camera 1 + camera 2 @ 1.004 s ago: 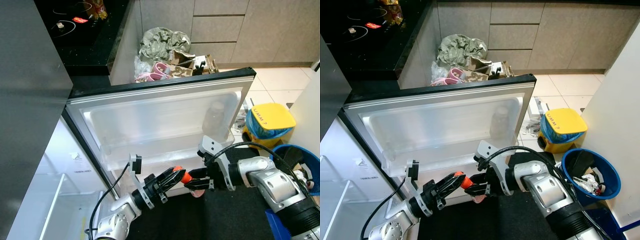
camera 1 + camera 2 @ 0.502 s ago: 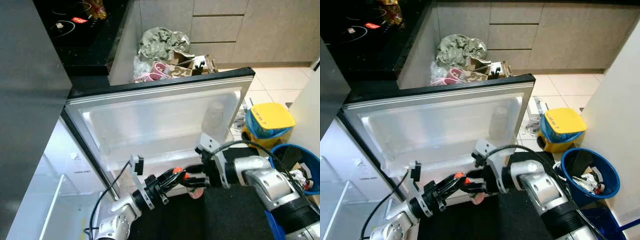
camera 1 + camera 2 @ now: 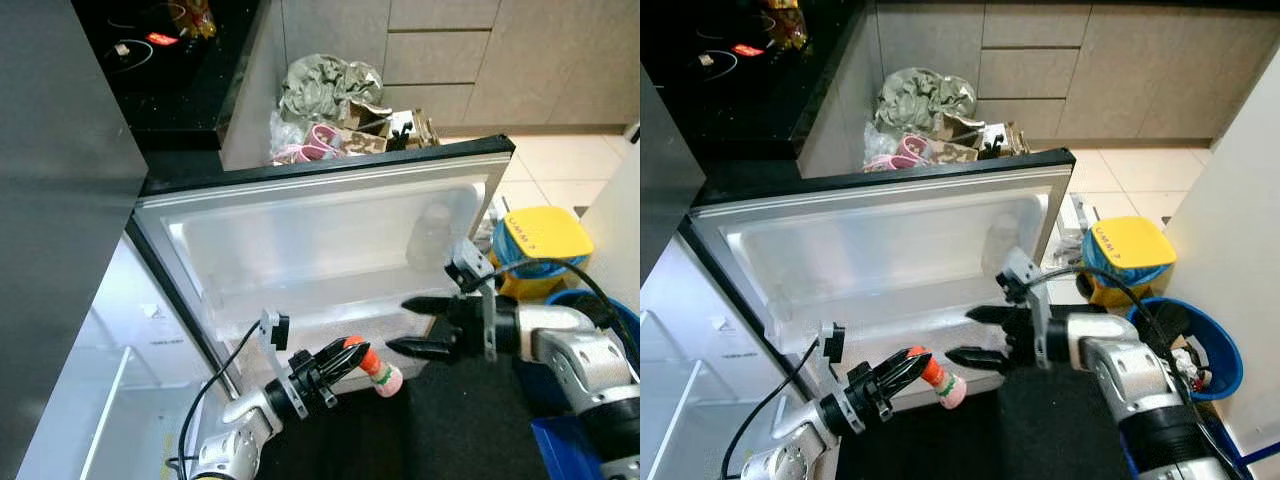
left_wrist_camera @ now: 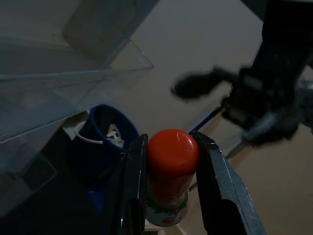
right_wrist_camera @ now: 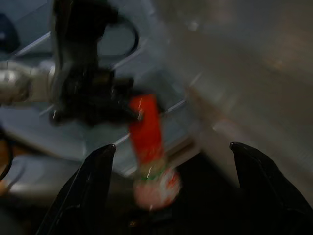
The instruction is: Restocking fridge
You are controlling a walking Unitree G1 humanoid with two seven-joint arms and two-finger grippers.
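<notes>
**Q:** Change from a second before, seen from the head?

**A:** Right end effector had let go of the bottle and drawn back toward the robot's right; its fingers stood spread, well apart from the bottle. Earlier both end effectors met at the red cap. Left end effector still pinched the bottle by its cap, low in front of the open fridge door.

**Q:** Containers in the eye views?

**A:** The door shelf was clear plastic, with nothing I could make out in it. A blue bin held crumpled rubbish, and beside it stood a yellow-lidded tub lined with a blue bag. Behind the door, a heap of bags and boxes lay on the floor by the dark worktop.

**Q:** Any writing?

**A:** Dark letters on the yellow lid, too small to read. The bottle's label showed green and red, unreadable.

**Q:** Left wrist view?

**A:** Both fingers pressed the red cap from either side; the blue bin sat farther off to the left.

**Q:** Right wrist view?

**A:** Blurred; the fingers stood wide, the bottle between them but farther off, untouched.
</notes>
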